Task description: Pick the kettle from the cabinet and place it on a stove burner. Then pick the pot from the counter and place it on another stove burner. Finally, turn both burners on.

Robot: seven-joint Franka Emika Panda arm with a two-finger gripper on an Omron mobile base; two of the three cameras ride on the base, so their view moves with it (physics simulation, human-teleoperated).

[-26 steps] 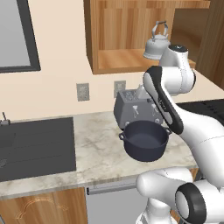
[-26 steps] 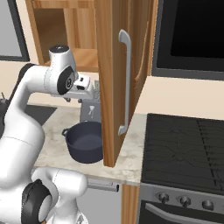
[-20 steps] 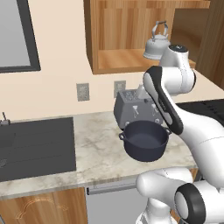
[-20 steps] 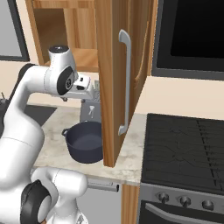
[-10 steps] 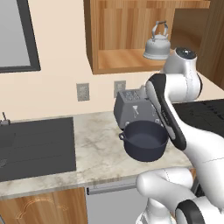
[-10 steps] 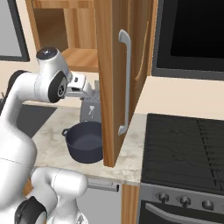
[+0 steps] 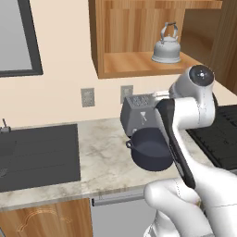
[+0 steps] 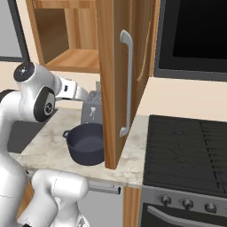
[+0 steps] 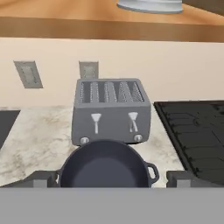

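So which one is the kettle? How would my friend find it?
Look inside the open light-brown wooden cabinet above the pale marble counter. The small silver metal kettle sits alone on its shelf. Its tall arched handle differs from the boxy grey toaster and dark round pot below.

The counter (image 7: 104, 159) is a pale marble slab. The dark pot (image 7: 150, 149) stands on it near the front edge, and the grey toaster (image 7: 139, 114) stands just behind the pot, against the wall. A dark sink (image 7: 37, 155) is set into the counter at the left. On the open cabinet (image 7: 134, 65) shelf above stands the kettle (image 7: 166, 46).
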